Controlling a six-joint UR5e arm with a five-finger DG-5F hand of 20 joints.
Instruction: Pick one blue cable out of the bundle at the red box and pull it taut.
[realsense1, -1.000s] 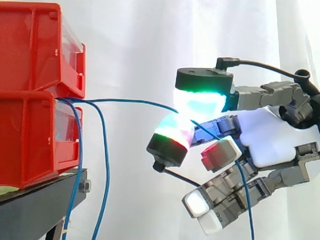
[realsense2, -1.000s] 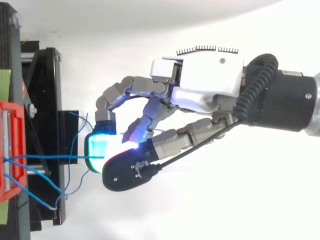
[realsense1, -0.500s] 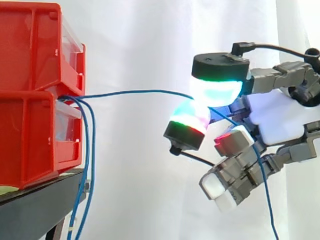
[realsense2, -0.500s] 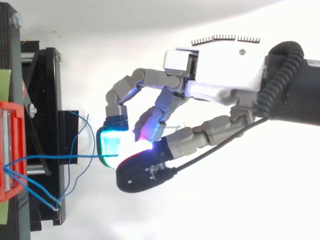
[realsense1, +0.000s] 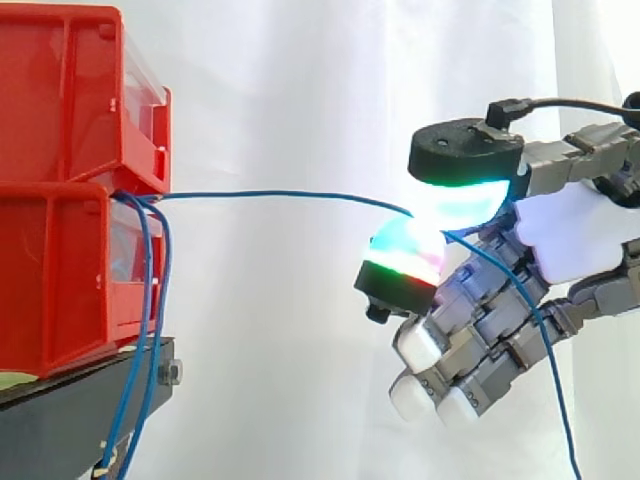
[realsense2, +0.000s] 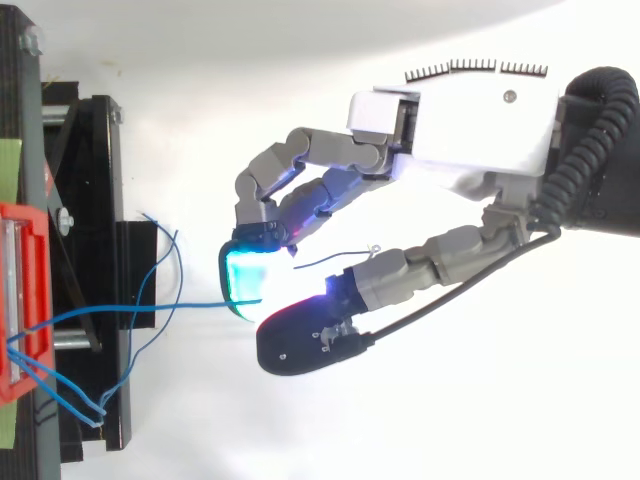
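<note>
Two red bins (realsense1: 70, 190) are stacked on the black stand at the left. From the gap between them comes a bundle of blue cables (realsense1: 150, 300), most hanging down beside the stand. One blue cable (realsense1: 280, 195) runs nearly straight and level from the bins to my hand (realsense1: 570, 240), which is shut on it: a glowing thumb pad and a fingertip pad pinch it at the right of the side view. Past the pinch the cable drops toward the lower right. In the top view the same cable (realsense2: 150, 308) stretches from the red bin (realsense2: 20, 300) to the hand (realsense2: 470, 140).
The black stand (realsense2: 90, 260) carries the bins at the left edge. A white curtain hangs behind everything. Open space lies between the stand and the hand.
The hand has moved to the right, away from the bins, keeping its pinch on the blue cable. The cable still runs almost straight.
</note>
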